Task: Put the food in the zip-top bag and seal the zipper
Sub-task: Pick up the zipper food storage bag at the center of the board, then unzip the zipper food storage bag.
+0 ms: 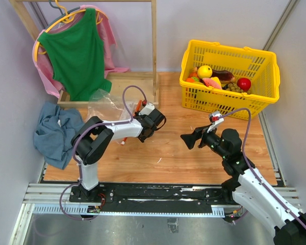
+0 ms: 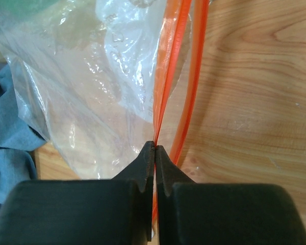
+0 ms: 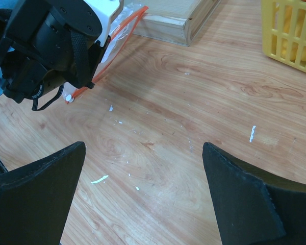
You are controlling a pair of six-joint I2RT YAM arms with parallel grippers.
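The clear zip-top bag lies crumpled on the wooden table, left of centre. Its orange-red zipper runs straight away from my left gripper, which is shut on that strip near one end. From above, this gripper sits at the bag's right edge. My right gripper hangs open over bare wood, holding nothing, right of the left one. The food is piled in the yellow basket: a yellow piece, a red one, a dark purple one and green ones.
The yellow lattice basket stands at the back right. A wooden clothes rack with a green top and a pink garment stands at the back left, its base frame just behind the bag. A blue cloth lies at the left.
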